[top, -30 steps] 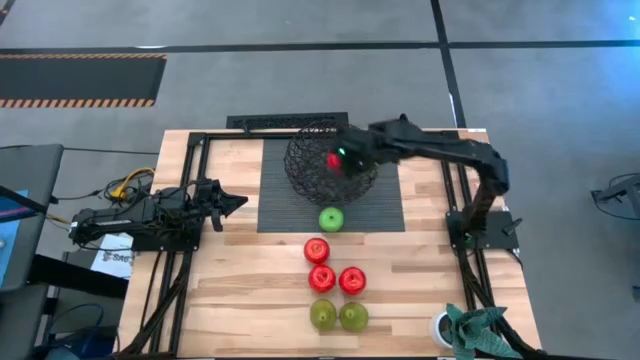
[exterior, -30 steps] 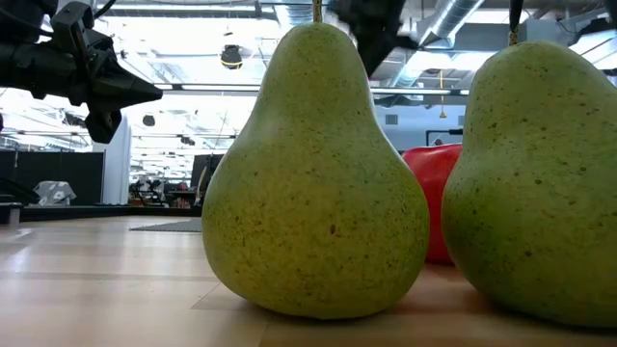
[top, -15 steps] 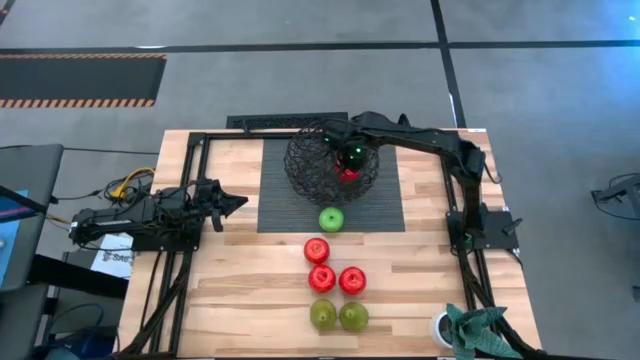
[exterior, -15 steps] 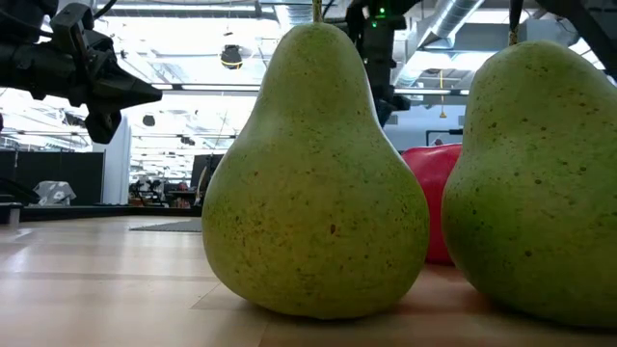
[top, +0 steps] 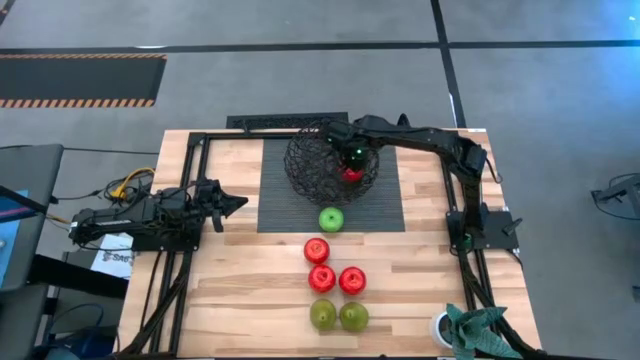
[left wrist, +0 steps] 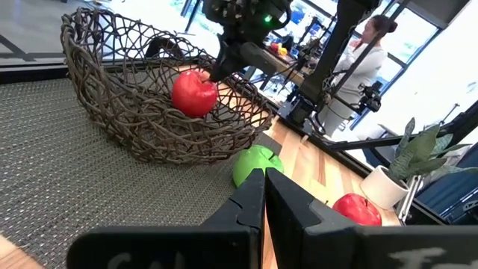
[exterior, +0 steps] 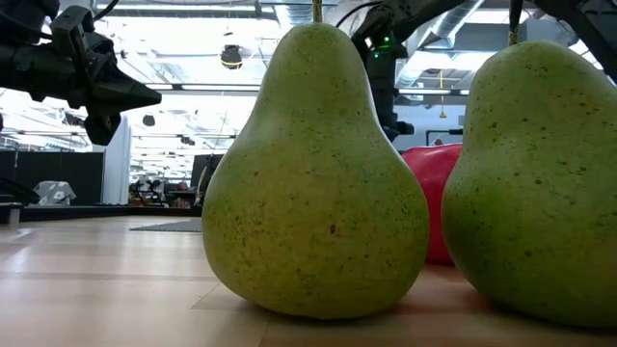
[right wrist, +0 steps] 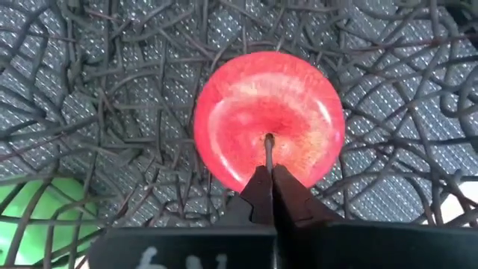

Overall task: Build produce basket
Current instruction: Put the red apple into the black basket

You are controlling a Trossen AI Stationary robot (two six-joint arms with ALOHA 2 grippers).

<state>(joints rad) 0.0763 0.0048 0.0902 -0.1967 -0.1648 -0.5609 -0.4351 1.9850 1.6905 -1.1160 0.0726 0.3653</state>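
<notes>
Basket (top: 322, 162): round black wire bowl, standing on a dark ribbed mat (top: 280, 210) at the far middle of the table (top: 240, 290).

Red apple in basket (top: 351, 174): one, on the basket's right inner side, stem upward. In the right wrist view (right wrist: 269, 119) its stem is pinched between the closed fingertips.

Right gripper (top: 350, 166): lowered into the basket over that apple, fingers closed on the stem; the left wrist view (left wrist: 218, 73) shows its tip touching the top of the fruit.

Green apple (top: 331, 219): on the mat's near edge, just in front of the basket, outside it.

Red apples on the table (top: 327, 266): three, clustered on the wood in front of the green apple, well clear of the basket.

Pears (top: 338, 316): two, yellow-green, side by side nearest the table's front edge, farthest from the basket; they fill the low view (exterior: 318, 193).

Left gripper (top: 232, 203): to the left of the basket, off the mat, holding nothing; fingers pressed together in its wrist view (left wrist: 264, 196).
</notes>
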